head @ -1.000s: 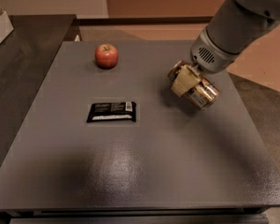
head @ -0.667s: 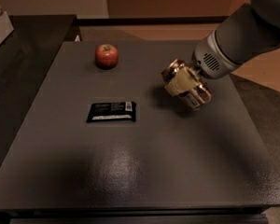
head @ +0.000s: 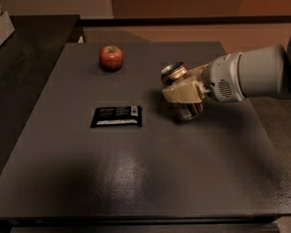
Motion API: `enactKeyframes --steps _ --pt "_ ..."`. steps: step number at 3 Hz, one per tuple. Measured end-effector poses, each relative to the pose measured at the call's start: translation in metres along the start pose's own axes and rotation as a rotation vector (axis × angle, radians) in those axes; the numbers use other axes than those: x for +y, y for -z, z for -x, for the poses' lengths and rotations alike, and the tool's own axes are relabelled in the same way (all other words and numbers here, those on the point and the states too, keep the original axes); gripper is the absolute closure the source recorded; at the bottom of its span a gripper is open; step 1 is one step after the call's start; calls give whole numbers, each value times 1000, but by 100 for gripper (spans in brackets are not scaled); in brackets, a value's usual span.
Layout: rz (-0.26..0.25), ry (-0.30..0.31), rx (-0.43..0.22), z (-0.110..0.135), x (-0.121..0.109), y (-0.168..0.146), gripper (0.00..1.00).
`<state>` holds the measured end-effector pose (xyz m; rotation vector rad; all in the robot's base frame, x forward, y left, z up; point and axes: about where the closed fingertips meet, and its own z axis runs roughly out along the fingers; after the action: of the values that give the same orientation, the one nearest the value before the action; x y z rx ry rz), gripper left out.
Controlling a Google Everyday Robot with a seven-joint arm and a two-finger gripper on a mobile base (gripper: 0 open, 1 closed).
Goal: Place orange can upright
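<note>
The gripper (head: 183, 89) is right of centre over the surface (head: 136, 178), reaching in from the right on the arm (head: 247, 76). Its jaws are clamped across the middle of the can (head: 174, 73). The pale pads cross the can's waist, leaving the silver top and the lower end showing.

The can is close to upright but not quite. Its top leans left and a little away, toward the apple (head: 111, 58). Its base sits at or just above the surface, with a shadow close beneath it. Whether it actually touches, I cannot tell.

A grip at the waist suits this job. It lets the wrist turn the can about its middle and leaves the bottom rim free to meet the surface flat. The tilt suggests the can is not yet squared up. My judgement is that the base must sit level before the jaws release, or the can may tip over and roll.

The spot looks sensible, too. The apple is well apart at the back, and the wrapper (head: 117, 116) lies flat, well to the left of the can. Neither is in the way of setting it down.

Count: one can, one apple, one wrapper, one gripper.
</note>
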<state>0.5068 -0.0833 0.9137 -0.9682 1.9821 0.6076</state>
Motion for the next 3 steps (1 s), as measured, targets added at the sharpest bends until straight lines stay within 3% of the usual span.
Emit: enactKeyframes --steps 1,2,3 --pt "41 -8 -183 2 3 12 100" --pt "58 63 -309 -2 1 24 100" --pt "65 123 -378 -9 -1 31 100"
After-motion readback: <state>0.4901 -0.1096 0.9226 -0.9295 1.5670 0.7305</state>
